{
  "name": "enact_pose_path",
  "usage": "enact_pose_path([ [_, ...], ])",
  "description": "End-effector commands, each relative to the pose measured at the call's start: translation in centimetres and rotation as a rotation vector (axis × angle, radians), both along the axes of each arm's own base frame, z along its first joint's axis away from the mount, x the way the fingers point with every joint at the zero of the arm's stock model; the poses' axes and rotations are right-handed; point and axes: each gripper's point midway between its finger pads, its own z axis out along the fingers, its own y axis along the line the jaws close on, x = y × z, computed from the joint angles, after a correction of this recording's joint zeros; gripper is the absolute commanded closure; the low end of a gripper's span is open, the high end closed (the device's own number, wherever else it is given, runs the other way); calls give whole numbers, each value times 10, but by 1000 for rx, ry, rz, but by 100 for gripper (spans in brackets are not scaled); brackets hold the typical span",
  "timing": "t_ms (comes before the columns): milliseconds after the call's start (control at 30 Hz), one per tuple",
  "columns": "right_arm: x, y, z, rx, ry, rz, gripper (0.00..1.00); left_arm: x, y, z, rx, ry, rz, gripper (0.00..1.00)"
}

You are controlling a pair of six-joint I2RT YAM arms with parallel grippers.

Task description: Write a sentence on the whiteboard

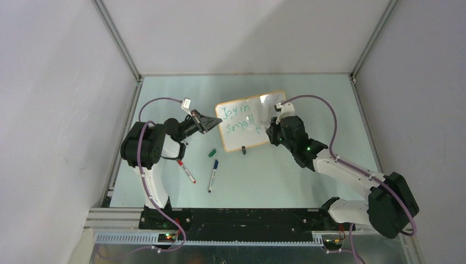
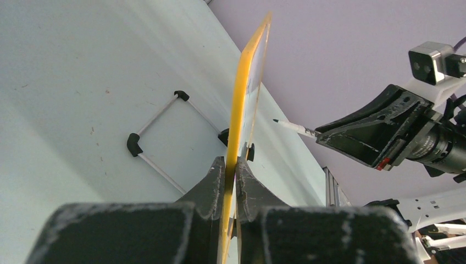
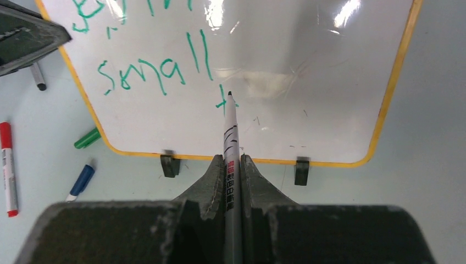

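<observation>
– While the whiteboard (image 1: 264, 118) stands upright on its black clip feet near the middle of the table (image 1: 308, 176), what stops it tipping back under the pen?

– That's the left gripper (image 2: 231, 165). Its jaws are pinched almost closed on the board's left edge, with the orange frame sandwiched between them. I take it to be a brace.

– And the sentence (image 3: 154, 69)?

– It's in green, on two lines: "Joy in" above, "small" below, then a lone "t". By my reckoning the last word is barely begun.

– Who is writing?

– The right gripper (image 3: 232, 162). It's clamped tight round a white-barrelled pen (image 3: 231, 132) lying along its fingers, so the tip leads straight at that "t". I cannot tell whether it touches. From the left wrist it looks a shade off the surface.

– Anything else about?

– On the table below the board's left corner are a green cap (image 1: 211, 152), a blue marker (image 1: 213, 175) and a red marker (image 1: 186, 171). They lie near one another, apart from both grippers, and are probably spares.
</observation>
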Motion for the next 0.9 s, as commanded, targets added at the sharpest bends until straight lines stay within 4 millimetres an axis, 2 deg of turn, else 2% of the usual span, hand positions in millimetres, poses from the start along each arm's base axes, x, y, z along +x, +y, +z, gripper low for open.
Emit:
enact_pose_path([
  [0, 11, 4, 14, 43, -30, -9, 100, -8, -5, 22, -7, -86, -30, 100],
  [533, 24, 2, 3, 38, 2, -24, 100, -8, -5, 22, -8, -86, -33, 100],
  [867, 30, 2, 6, 39, 0, -34, 100, -8, -5, 22, -8, -86, -34, 100],
])
